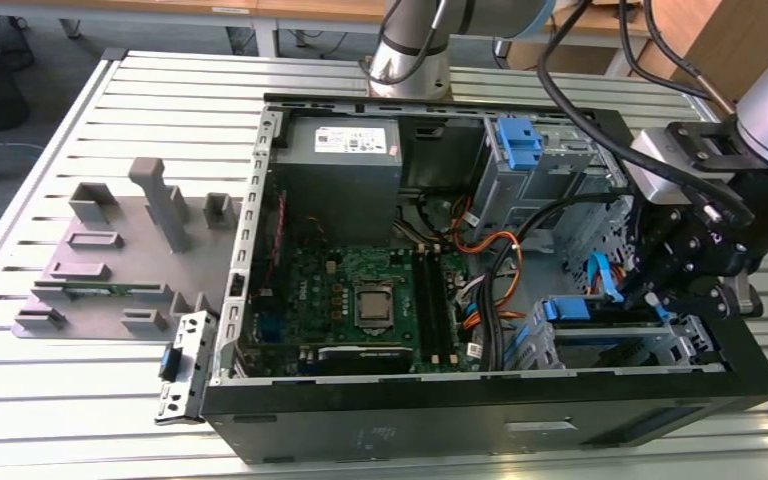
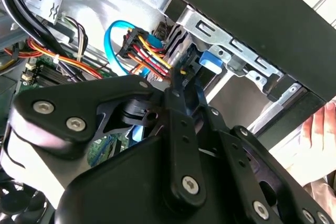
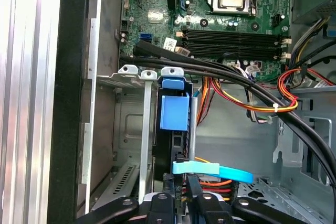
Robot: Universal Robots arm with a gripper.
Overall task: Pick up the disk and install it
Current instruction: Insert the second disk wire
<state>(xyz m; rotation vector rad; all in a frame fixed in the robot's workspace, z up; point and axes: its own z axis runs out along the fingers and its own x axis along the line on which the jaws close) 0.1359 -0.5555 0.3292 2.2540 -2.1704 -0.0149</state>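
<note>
In the exterior view, an open computer case (image 1: 491, 410) lies on a slatted metal counter (image 1: 157, 90). The motherboard (image 1: 357, 300) faces up in the middle, and a grey power-supply box (image 1: 337, 160) sits in the far left corner of the case. The arm reaches in from the exterior view's right, with the black end effector (image 1: 651, 290) lowered over the drive cage (image 1: 624, 340) at the near right corner. Blue plastic (image 1: 574, 308) shows in that cage just beside the end effector. A second blue bracket (image 1: 520, 145) stands in the far bay. To the left of the case, a grey fixture plate (image 1: 117, 260) with upright posts rests on the counter.

In the second wrist view, the end effector's black linkage fills the foreground, and its fingers (image 2: 178, 85) come together close to a bundle of red, yellow and black wires (image 2: 144, 51) and a blue cable (image 2: 113, 35). Whether they pinch anything I cannot tell. A hand (image 2: 317, 129) shows beyond the case wall.

In the first wrist view, the disk (image 3: 173, 129) stands on edge in a slot of the metal cage, its blue rail tab (image 3: 174, 111) towards the motherboard. The end effector (image 3: 181, 182) sits at the disk's near end, its fingertips narrowly apart on either side of the edge, with a blue flat cable (image 3: 215, 170) crossing just beside them.
</note>
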